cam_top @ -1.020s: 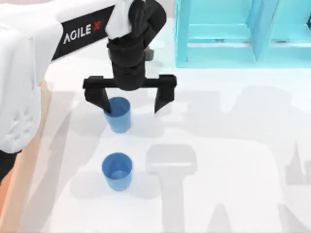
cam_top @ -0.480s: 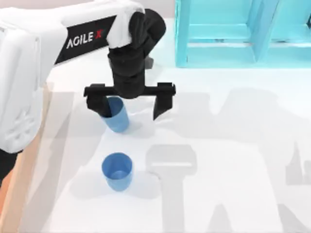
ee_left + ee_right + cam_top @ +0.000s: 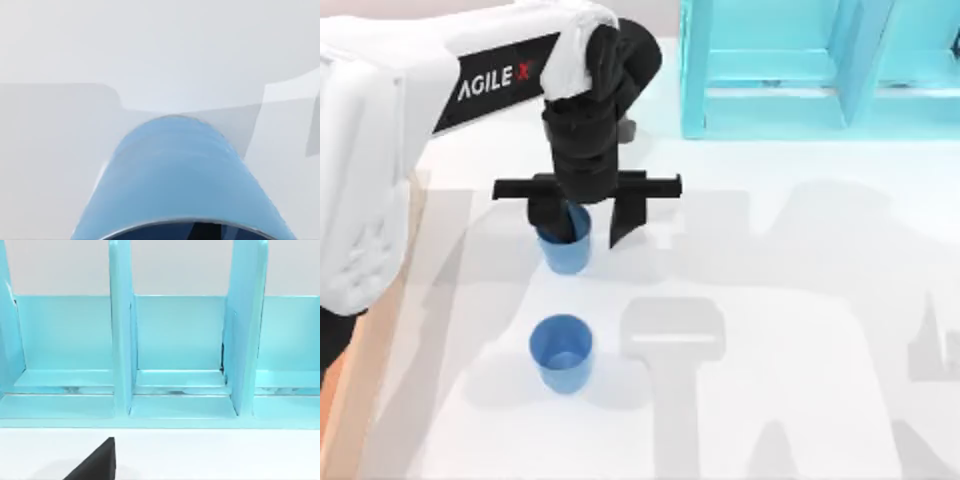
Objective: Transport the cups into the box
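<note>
Two blue cups stand on the white table. Over the far cup (image 3: 567, 250) hangs my left gripper (image 3: 590, 225), open, one finger (image 3: 555, 215) dipping inside the rim and the other (image 3: 625, 220) outside, apart from the cup's wall. That cup (image 3: 175, 175) looms close in the left wrist view. The near cup (image 3: 561, 352) stands upright and alone in front of it. A strip of the orange-brown box (image 3: 360, 390) runs along the table's left edge. A black part of my right gripper (image 3: 95, 465) shows, parked facing the shelf.
A light-blue shelf frame (image 3: 820, 70) with upright dividers (image 3: 120, 340) stands at the back right. White tabletop stretches open to the right of the cups. The left arm's white body (image 3: 370, 150) overhangs the back left corner.
The left gripper's fingers have drawn closer together around the far cup's rim, the left finger now inside it. The cup tipped slightly, then stands upright again. The near cup stayed put.
</note>
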